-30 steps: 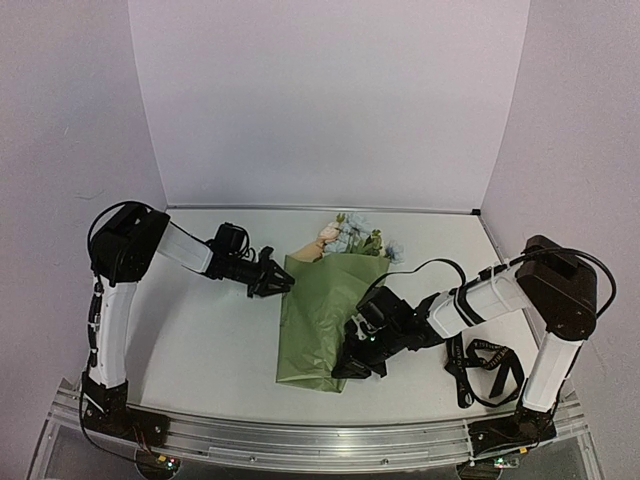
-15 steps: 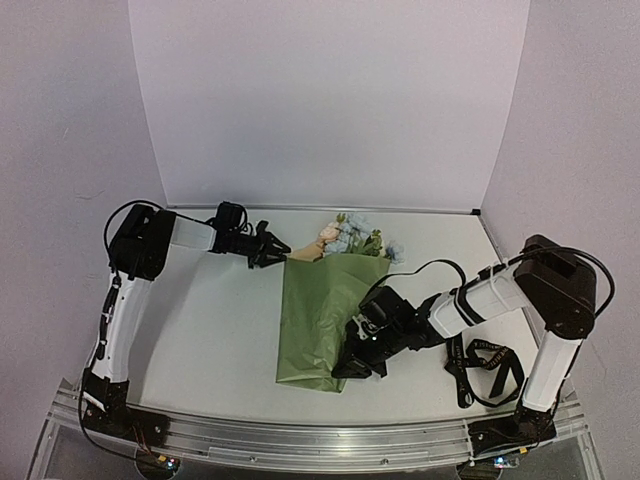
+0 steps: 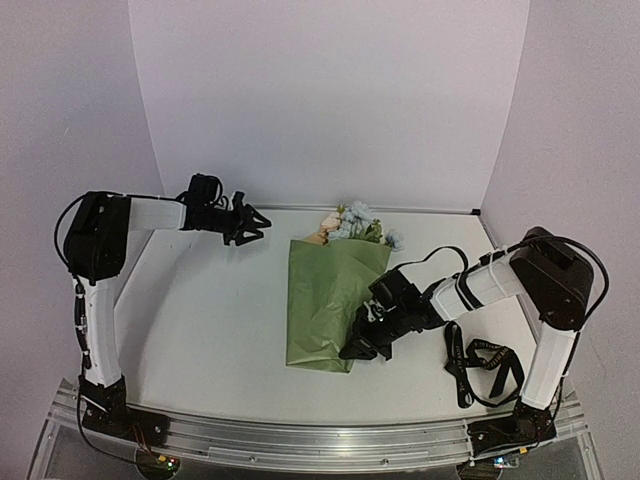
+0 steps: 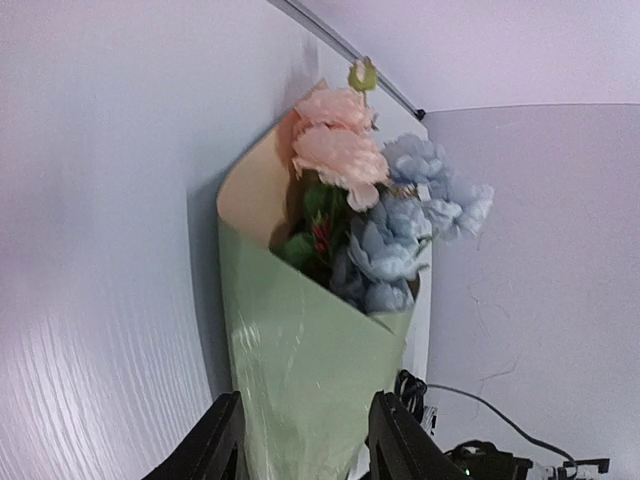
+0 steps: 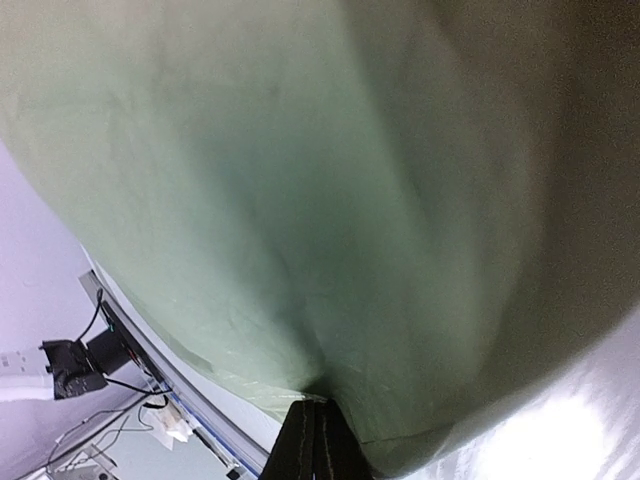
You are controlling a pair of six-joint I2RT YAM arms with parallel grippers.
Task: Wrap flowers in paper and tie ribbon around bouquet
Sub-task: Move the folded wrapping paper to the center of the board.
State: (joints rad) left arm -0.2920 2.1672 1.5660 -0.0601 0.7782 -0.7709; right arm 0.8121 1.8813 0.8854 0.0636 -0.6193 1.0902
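Bouquet (image 3: pixel 325 300) lies well right of spread left tool (image 3: pixel 260 217); right tool (image 3: pixel 350 352) pinches its edge.

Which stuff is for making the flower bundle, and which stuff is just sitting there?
For the job: olive-green paper cone; peach-pink and pale blue flowers; long black printed fabric ribbon.
Just there: white table; silver metal rail along the front edge.

Soft, even overhead light on white matte table (image 3: pixel 220 330), shadows faint. Right wrist view: olive-green paper cone (image 5: pixel 300 200) blurry, dim top right, glare btm right.
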